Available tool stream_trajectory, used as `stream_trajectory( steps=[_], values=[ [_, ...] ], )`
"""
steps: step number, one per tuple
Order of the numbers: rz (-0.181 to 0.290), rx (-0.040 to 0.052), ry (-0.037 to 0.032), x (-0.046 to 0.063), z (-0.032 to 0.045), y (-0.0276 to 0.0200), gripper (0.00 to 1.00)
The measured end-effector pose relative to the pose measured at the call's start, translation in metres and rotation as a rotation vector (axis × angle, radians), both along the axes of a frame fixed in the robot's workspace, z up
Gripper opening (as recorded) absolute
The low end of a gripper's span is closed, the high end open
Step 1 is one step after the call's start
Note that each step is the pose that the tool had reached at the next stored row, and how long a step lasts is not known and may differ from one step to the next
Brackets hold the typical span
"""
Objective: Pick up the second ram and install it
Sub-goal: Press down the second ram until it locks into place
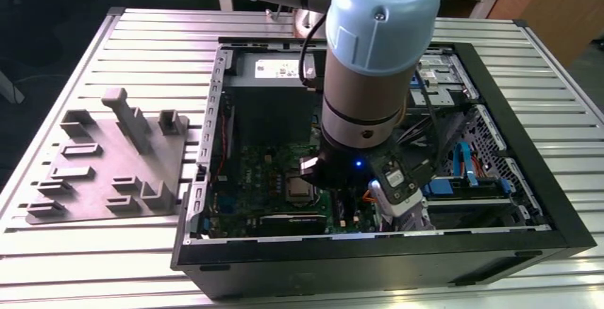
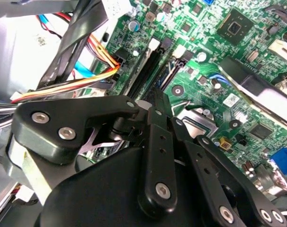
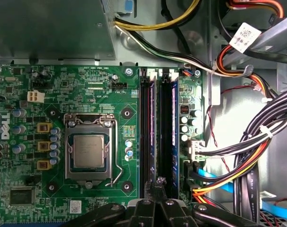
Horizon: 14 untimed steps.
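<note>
The hand (image 3: 157,189), fingers pressed together, bears down on the second ram (image 3: 158,137), which already stands in its slot on the motherboard (image 3: 86,85); full seating is unclear.

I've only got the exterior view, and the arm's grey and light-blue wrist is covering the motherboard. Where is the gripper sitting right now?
Observer: In the first wrist view the black gripper is over one end of the long black memory slots on the green board.
Operator: What's on either side of those slots?
Observer: The silver square processor socket is on one side. A bundle of red, yellow and black cables is on the other.
Operator: Is anything seated in them?
Observer: A blue strip runs along the slot nearer the cables. I cannot tell whether it is a stick.
</note>
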<state>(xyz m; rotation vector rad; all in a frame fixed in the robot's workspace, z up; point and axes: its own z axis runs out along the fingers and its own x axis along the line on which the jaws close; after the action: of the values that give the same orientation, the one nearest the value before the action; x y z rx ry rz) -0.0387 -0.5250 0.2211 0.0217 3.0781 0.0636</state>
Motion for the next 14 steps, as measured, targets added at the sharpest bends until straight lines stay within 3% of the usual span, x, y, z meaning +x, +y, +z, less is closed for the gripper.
stream_trajectory(
  steps=[14],
  values=[
    [0.000, -0.0003, 0.0001, 0.0000, -0.0035, 0.0000, 0.10]
  ],
)
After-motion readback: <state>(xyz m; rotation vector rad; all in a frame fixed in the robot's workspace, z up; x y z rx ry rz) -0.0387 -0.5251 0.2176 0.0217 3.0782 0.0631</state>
